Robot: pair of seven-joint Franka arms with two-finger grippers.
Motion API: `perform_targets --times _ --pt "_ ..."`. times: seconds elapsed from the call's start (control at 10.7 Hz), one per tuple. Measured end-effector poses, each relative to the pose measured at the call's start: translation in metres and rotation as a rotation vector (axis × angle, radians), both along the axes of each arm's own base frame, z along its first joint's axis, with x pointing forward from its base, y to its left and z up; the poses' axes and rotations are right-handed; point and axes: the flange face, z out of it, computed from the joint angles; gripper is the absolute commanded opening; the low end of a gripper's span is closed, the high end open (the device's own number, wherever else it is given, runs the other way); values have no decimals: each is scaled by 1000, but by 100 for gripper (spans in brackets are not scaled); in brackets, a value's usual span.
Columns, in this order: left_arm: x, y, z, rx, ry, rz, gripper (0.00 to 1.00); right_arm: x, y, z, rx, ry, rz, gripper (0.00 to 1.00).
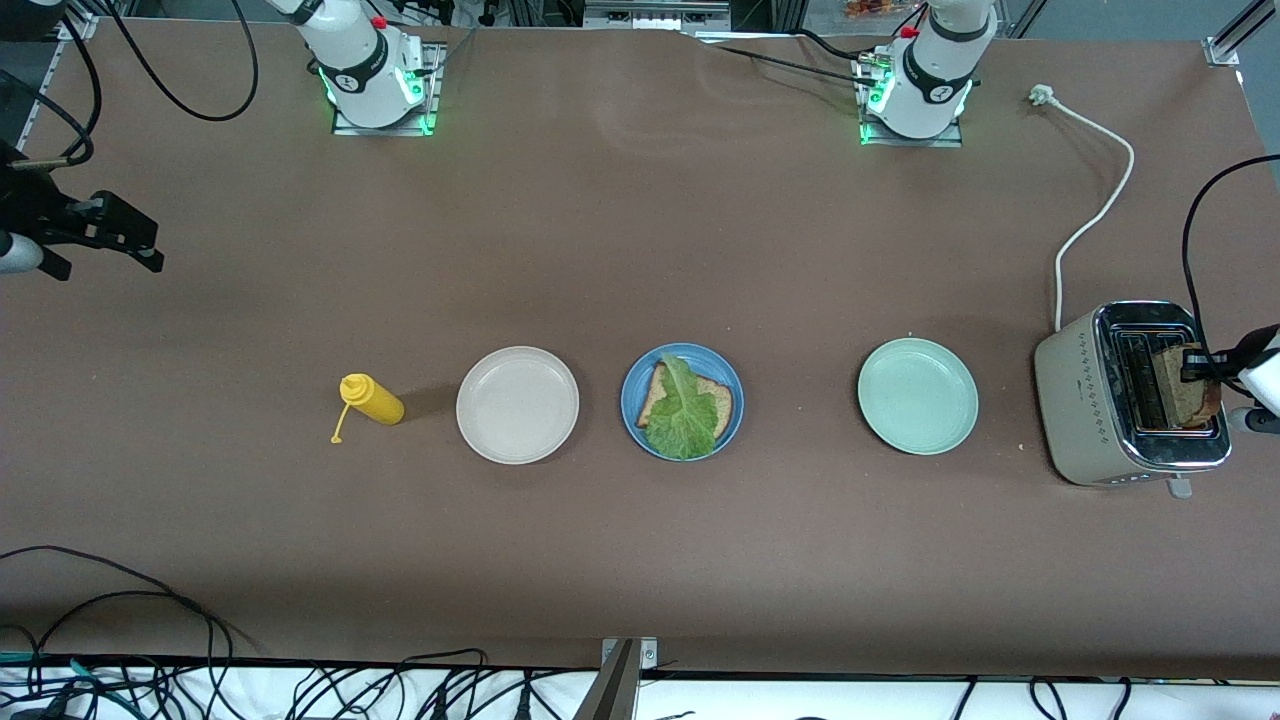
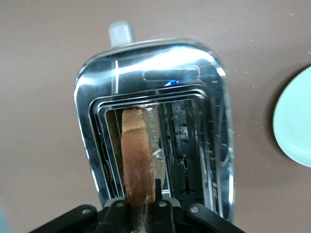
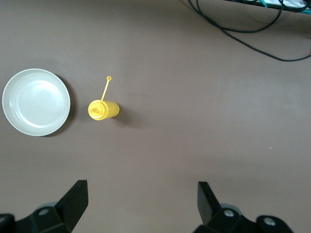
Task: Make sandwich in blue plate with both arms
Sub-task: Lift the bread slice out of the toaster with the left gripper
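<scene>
I see the blue plate [image 1: 631,405] in the middle of the row, between the beige plate [image 1: 517,404] and the pale green plate [image 1: 917,395]. On it lies one slice of brown wholegrain bread [image 1: 716,398] with a darker crust, and a ruffled green lettuce leaf [image 1: 683,410] is draped over it, running from the plate's upper edge down past the crust. No second slice is on top.

That second bread slice [image 2: 138,160] stands upright in a slot of the chrome toaster [image 1: 1075,400] at the left arm's end of the table. My left gripper [image 2: 140,213] is clamped on the slice's top edge, one finger on each face.

My right gripper [image 3: 141,201] waits with its fingers wide apart, holding nothing, over bare table at the right arm's end. Below it I see the yellow squeeze bottle [image 3: 103,110], standing just beside the beige plate with its cap dangling on a strap.
</scene>
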Motion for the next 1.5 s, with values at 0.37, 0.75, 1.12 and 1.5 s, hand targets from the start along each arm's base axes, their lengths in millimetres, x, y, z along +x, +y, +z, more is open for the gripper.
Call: perform_targets --times 0.37,0.75,1.12,1.5 --pt "7 -94 77 53 37 -135 0 0 -5 4 0 -5 -9 100" --pt "8 -177 127 48 33 -243 0 0 -6 4 0 -5 -11 100" --pt "-7 -257 152 -80 22 -340 0 0 -6 4 0 -5 -11 100" --pt "-18 -288 144 -318 88 -332 0 0 -6 4 0 -5 -11 100"
